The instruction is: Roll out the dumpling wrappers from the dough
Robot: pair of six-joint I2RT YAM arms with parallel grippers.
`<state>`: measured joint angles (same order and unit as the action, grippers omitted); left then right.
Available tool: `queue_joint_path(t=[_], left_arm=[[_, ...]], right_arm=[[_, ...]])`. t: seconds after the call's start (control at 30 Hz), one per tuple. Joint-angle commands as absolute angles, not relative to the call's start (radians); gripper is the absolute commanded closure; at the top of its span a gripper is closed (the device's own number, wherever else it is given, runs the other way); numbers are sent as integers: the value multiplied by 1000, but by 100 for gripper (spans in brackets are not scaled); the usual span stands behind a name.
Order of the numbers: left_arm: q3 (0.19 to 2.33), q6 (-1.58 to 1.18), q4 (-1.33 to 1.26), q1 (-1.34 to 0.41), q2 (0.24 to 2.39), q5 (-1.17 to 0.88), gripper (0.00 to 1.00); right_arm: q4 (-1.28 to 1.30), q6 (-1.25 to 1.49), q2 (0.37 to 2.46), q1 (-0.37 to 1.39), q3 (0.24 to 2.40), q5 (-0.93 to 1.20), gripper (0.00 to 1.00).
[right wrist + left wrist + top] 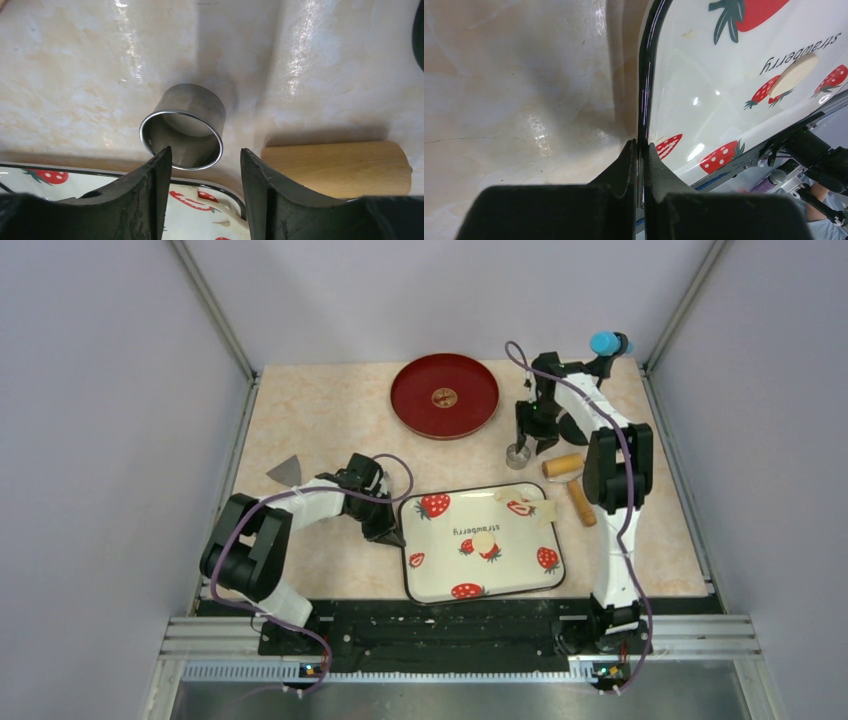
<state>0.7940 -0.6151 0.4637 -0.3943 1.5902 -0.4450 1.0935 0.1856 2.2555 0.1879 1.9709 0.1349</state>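
The white strawberry tray [440,565] lies in front of the arms. One small round cream dumpling wrapper [484,541] lies on its middle and also shows in the left wrist view [794,75]. Thin cream dough [540,508] lies in scraps at the tray's far right corner. My left gripper [388,530] is shut on the tray's dark left rim [644,100], one finger on either side. My right gripper [522,440] is open and empty, just above the small metal ring [182,125], which stands on the table beyond the tray's far edge [30,186].
The tan wooden roller [566,467] lies right of the ring, close to my right finger [260,190]. A red round plate [444,395] sits at the back. A grey triangular scraper [285,472] lies at the left. A blue-capped object [604,342] is at the back right corner.
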Motion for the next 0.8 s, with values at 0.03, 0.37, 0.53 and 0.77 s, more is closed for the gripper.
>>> queue_joint_path(t=[0.03,0.37,0.53,0.77], left_arm=[[794,-568,484,-387,1627,-325,100],[798,-564,482,-387,1636,-322,100],[792,-561,486,-387,1633,-320,100],[792,-560,482,-387,1640,-325,100]], right_arm=[[1120,195,2177,234,2116,131,45],[1065,281,2334,360,2391,281,41],[893,409,2375,359,2395,375,46],[692,600,2487,350,2415,425,70]])
